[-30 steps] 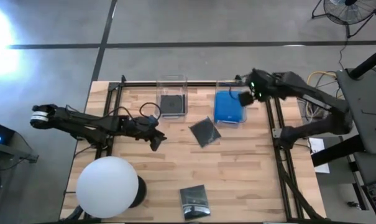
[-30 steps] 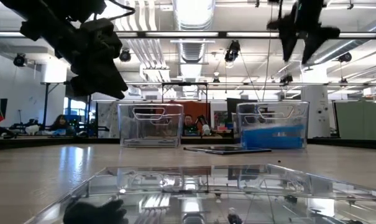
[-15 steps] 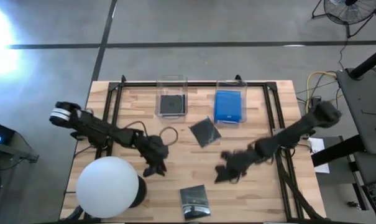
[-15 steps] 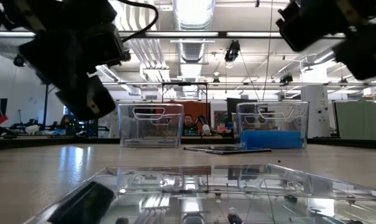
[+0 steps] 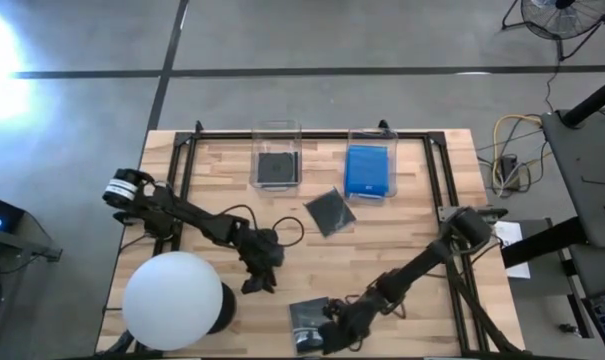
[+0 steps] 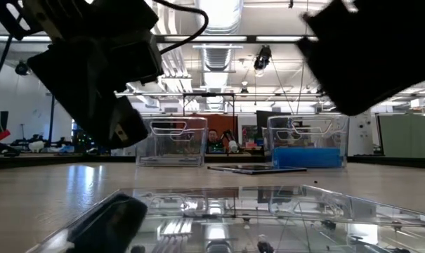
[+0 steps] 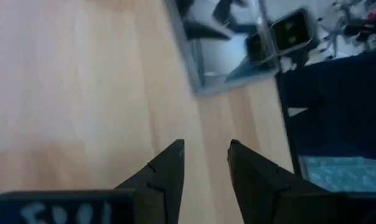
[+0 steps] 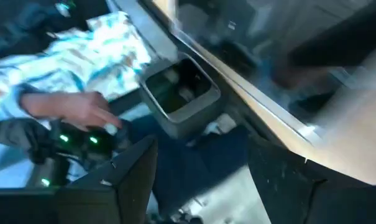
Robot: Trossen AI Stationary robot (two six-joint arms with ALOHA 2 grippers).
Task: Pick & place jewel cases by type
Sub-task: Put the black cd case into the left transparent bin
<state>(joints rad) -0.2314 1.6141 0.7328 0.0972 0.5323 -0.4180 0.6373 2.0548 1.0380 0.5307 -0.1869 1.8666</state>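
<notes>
Glossy dark square jewel case lies at table's near edge w/ right gripper over it, fingers spread, empty. Left gripper nearby, fingers apart. No legible writing.

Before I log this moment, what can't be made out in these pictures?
- Near-edge case, high view: the right hand covers part of it; contact unclear.
- Blue cases in the bin: stacked, count hidden.
- Left hand, low view: blurred.
- Right wrist view: motion-blurred, no case identifiable.
</notes>
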